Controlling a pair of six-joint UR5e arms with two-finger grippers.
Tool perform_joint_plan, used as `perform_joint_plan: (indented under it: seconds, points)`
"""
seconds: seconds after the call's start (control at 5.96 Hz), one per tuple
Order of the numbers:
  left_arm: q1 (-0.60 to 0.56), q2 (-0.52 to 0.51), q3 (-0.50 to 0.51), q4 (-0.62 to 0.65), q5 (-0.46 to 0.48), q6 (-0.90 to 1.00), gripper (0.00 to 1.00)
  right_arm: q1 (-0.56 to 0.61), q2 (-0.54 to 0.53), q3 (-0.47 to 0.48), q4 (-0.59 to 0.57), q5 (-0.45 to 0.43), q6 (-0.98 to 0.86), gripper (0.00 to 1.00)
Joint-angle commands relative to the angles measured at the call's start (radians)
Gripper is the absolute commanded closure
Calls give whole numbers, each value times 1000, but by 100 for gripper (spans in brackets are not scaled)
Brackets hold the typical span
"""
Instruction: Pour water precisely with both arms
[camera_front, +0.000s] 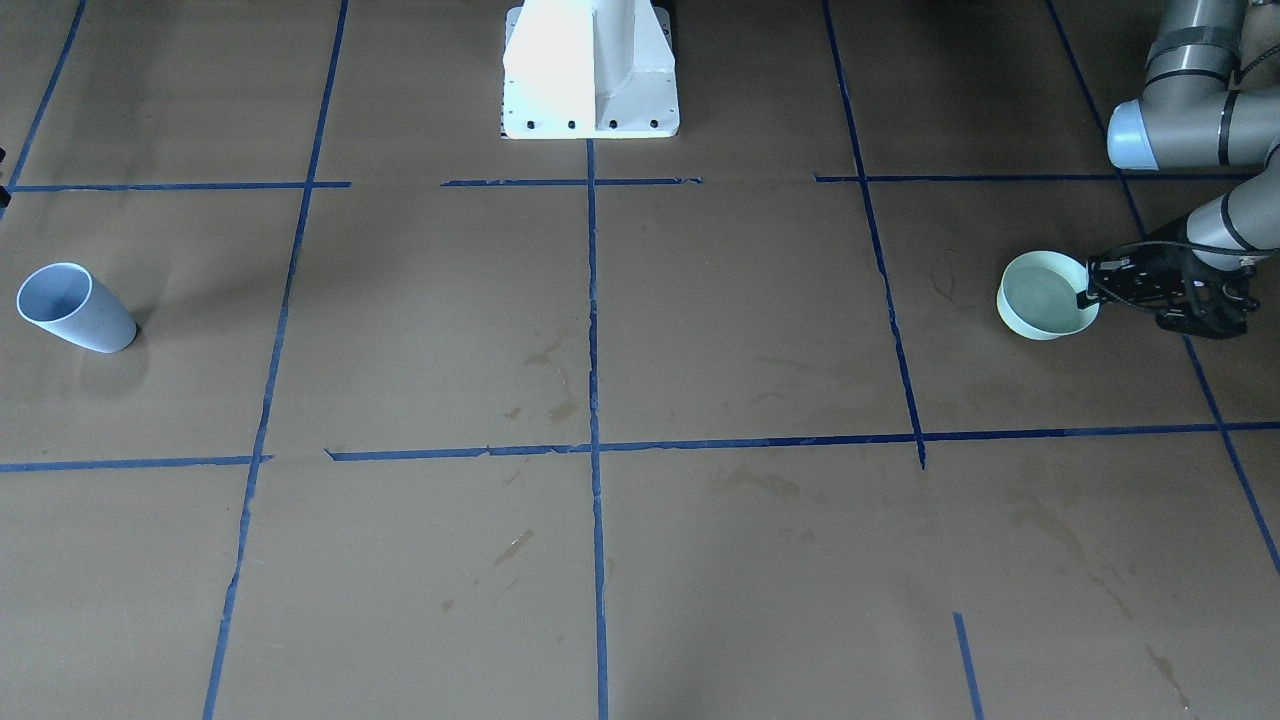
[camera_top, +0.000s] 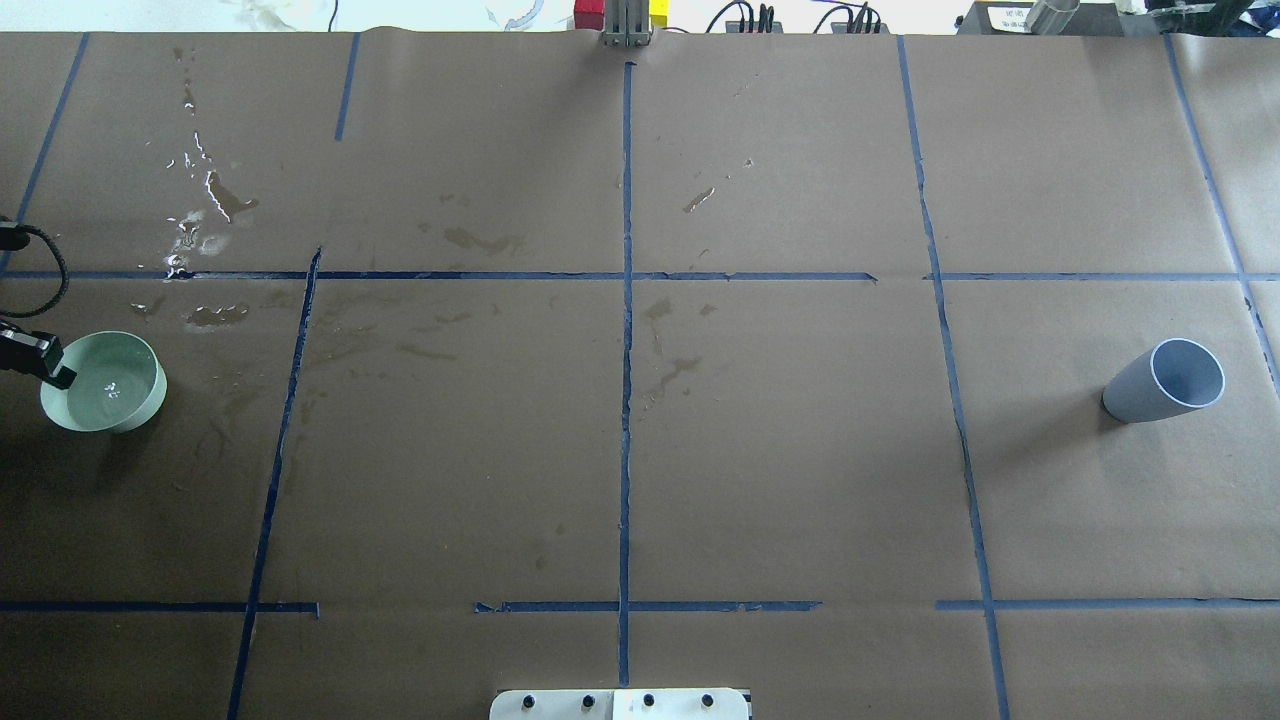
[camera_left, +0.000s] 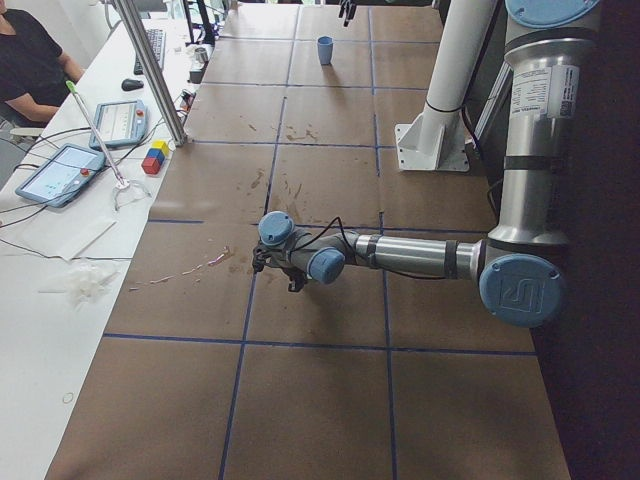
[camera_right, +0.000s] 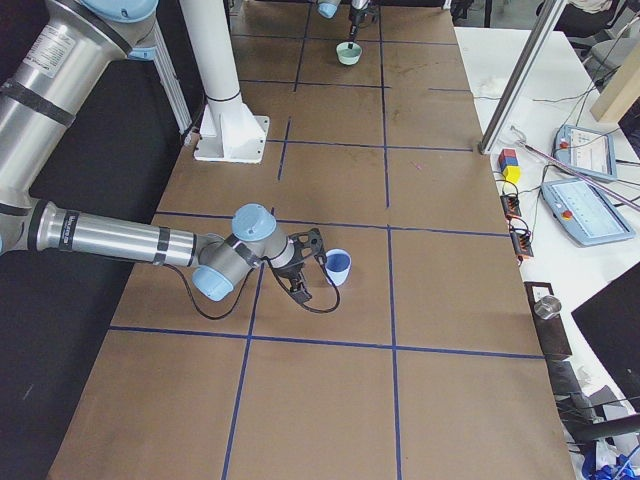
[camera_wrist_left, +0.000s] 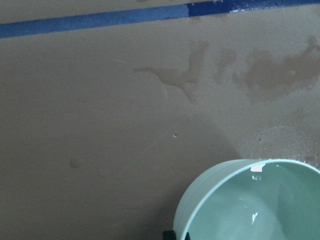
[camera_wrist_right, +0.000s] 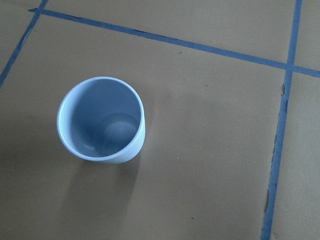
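Overhead exterior puts the bowl (camera_top: 140, 408) at the far left end of the counter (camera_top: 640, 450), w/ the water (camera_top: 108, 388) inside it showing only as small glints. The cup (camera_top: 1165, 382) stands well apart at the far right end. The left gripper (camera_front: 1090, 285) sits at the bowl's rim, and we judge its jaws clamped on that rim. The right gripper (camera_right: 316, 262) is just beside the cup, and its jaws are open. We see four main risks. 1) A one-point pinch on a thin, possibly wet rim may let the bowl swing or slip once lifted. 2) The long carry betw. vessels could slosh the water over the low wall. 3) The bowl has a wide lip and no spout while the cup mouth is narrow, so a fast tilt would send water past the cup. 4) An off-centre approach by the right gripper could tip the cup. A wet patch (camera_top: 200, 215) already glistens on the counter beyond the bowl. As for text, the white label (camera_left: 549, 92) on the near arm carries print too small to read, and the joint cap (camera_left: 522, 291) bears an embossed logo we cannot make out.
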Motion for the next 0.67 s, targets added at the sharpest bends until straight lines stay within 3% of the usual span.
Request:
perform_joint_plan:
  seconds: [0.0,0.5]
  points:
    - [1,0,12,0,-3,0,72,0,2,0,0,1,0,0]
    - [1,0,0,0,-3,0,31,2,3,2,0,1,0,0]
